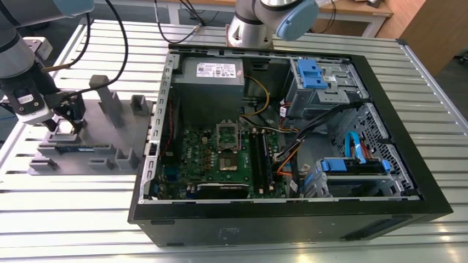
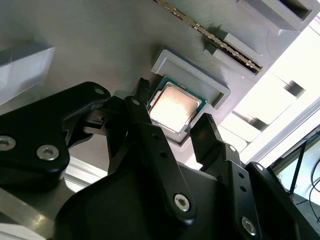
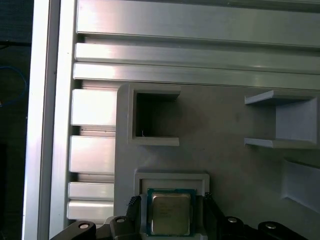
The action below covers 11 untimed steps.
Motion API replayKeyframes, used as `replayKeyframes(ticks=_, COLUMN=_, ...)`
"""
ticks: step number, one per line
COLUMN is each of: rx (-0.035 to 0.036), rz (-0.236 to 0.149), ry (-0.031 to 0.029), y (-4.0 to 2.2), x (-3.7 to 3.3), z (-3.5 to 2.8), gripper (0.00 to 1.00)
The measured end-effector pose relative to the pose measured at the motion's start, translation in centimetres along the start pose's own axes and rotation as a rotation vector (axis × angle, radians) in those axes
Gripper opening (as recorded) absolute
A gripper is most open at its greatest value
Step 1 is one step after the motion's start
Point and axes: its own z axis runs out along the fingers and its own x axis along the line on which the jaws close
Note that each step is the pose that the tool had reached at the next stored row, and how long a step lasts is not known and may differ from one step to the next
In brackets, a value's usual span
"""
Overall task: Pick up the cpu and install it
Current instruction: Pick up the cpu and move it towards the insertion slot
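Gripper (image 2: 172,112) was low over the grey tray (image 1: 98,150) with its fingers (image 2: 141,97) apart, one on each side of the cpu (image 2: 175,106). The cpu lay flat in its raised square pocket, directly beneath and between the fingertips, silver top up. Could not tell whether either finger touched the chip's rim. Memory stick (image 2: 216,43) lay in its slot on the same tray, just beside the pocket. Open computer case (image 1: 292,137) stood well apart from the gripper, toward the exterior view's right.
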Motion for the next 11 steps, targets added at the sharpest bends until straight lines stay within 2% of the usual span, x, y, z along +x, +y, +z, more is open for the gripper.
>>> replayKeyframes(ticks=11, rx=0.0005, rz=0.016, ry=-0.0003, y=-0.01, x=0.00, z=0.11, gripper=0.60)
